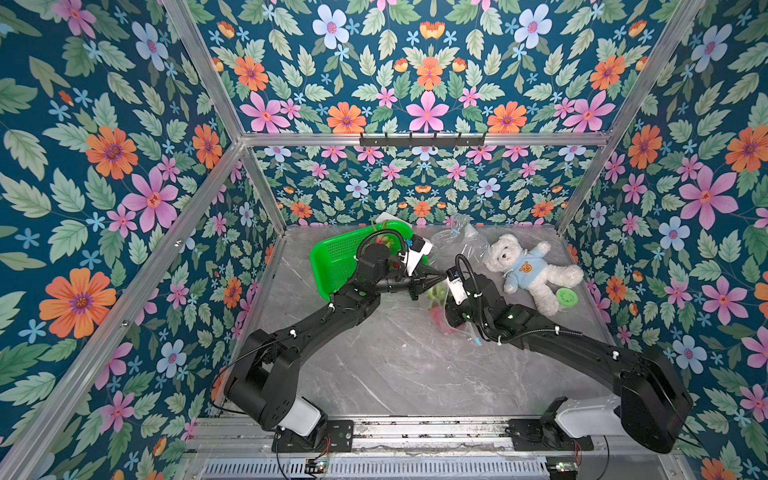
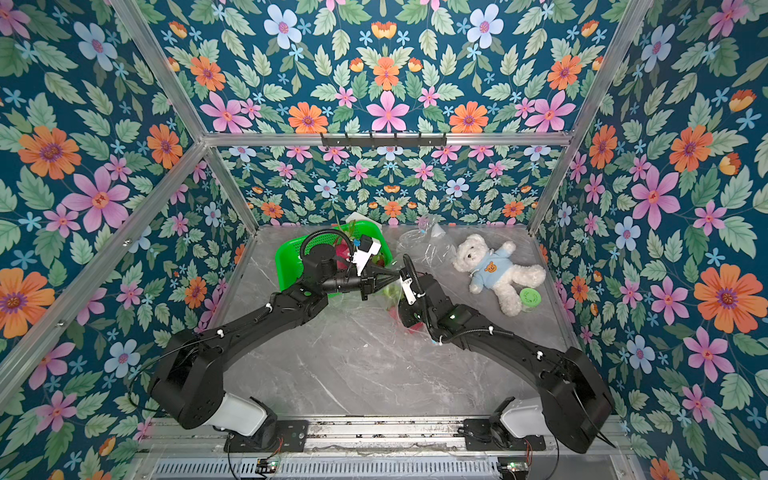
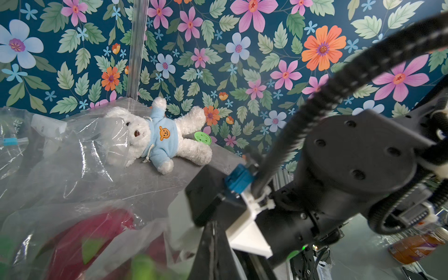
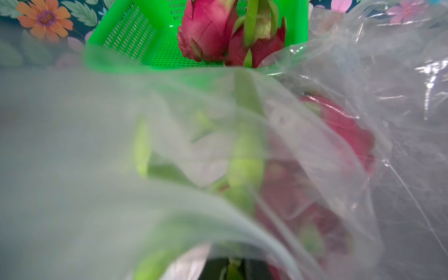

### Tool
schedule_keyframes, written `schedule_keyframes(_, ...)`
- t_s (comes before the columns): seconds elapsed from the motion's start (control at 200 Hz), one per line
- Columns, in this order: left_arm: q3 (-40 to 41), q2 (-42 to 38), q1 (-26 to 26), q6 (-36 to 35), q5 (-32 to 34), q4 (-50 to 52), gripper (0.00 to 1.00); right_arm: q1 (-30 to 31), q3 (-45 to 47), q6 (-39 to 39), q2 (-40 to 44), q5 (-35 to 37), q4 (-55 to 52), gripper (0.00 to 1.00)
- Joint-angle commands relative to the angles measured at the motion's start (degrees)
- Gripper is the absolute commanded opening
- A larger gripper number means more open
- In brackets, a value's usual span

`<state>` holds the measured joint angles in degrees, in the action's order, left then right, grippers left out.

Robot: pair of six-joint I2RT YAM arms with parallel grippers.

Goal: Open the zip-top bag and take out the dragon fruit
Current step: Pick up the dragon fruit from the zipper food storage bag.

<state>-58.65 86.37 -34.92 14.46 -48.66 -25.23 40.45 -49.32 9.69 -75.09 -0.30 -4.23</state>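
– Step check pls: where are we w/ the bag?

– Extraction. Zip-top bag (image 4: 388,109) is already open, lying mid-table just beside the green basket (image 1: 332,266). Left gripper (image 1: 440,274) is clamped on the bag's rim, holding the mouth up. Right gripper (image 4: 234,266) is inside the mouth, jaws closed. A green scale sits btw them, so it's prob. gripping the bagged dragon fruit (image 4: 344,126) by a scale, tho film over the lens blurs that view.

– Next move?

– My read: draw the right arm back out thru the mouth, slowly, w/ the left holding the rim firm so the film doesn't ride along. A scale is a thin hold and the fruit could slip, so lift low, then go over to the basket.

– Counts?

– Fruit: one basket dragon fruit (image 4: 206,29), a 2nd basket fruit (image 4: 264,43) touching it, plus the bagged one, so 3 I can count. Bags: 2, the worked one and a spare clear bag (image 1: 453,239) near the back wall. Basket: 1. Teddy bear (image 1: 528,266): 1. Small green lid (image 1: 565,297) just beside the bear's leg: 1.
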Motion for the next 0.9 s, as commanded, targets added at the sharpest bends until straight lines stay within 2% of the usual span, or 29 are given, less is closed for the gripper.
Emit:
schedule_keyframes(0.0,-0.7,0.0,0.1,-2.8,3.0,1.7,0.00,0.2,1.5,0.9,4.1,-0.2,2.3,0.05)
schedule_keyframes(0.38,-1.4,1.5,1.8,-3.8,9.0,4.7,0.00,-0.5,9.8,6.1,19.4,0.7,2.1,0.00)
schedule_keyframes(0.6,-1.9,2.6,2.0,-2.0,6.5,3.8,0.00,-2.3,11.9,8.0,23.2,0.8,1.3,0.00)
schedule_keyframes(0.65,-2.5,3.0,2.1,-1.4,5.1,4.0,0.14,-2.5,11.7,8.3,22.7,0.7,1.5,0.00)
schedule_keyframes(0.7,-2.9,3.3,2.0,-0.9,4.3,4.3,0.22,-2.5,11.5,8.4,22.0,0.2,2.1,0.00)
schedule_keyframes(0.72,-3.1,3.3,2.1,-0.7,4.0,4.4,0.28,-2.5,11.4,8.5,21.7,-0.1,2.5,0.00)
schedule_keyframes(0.775,-3.2,3.3,2.1,0.0,3.2,4.5,0.53,-2.6,11.2,8.6,21.1,-0.8,3.5,0.00)
schedule_keyframes(0.84,-2.7,2.9,2.0,0.9,2.6,4.2,0.69,-2.6,10.6,8.5,20.4,-1.0,4.0,0.00)
schedule_keyframes(0.87,-2.2,2.6,2.0,1.2,2.2,3.8,0.83,-2.8,10.3,8.4,20.2,-1.0,3.8,0.00)
schedule_keyframes(0.895,-1.7,2.4,2.0,1.6,2.1,3.5,0.90,-3.1,10.1,8.4,20.2,-1.1,3.8,0.00)
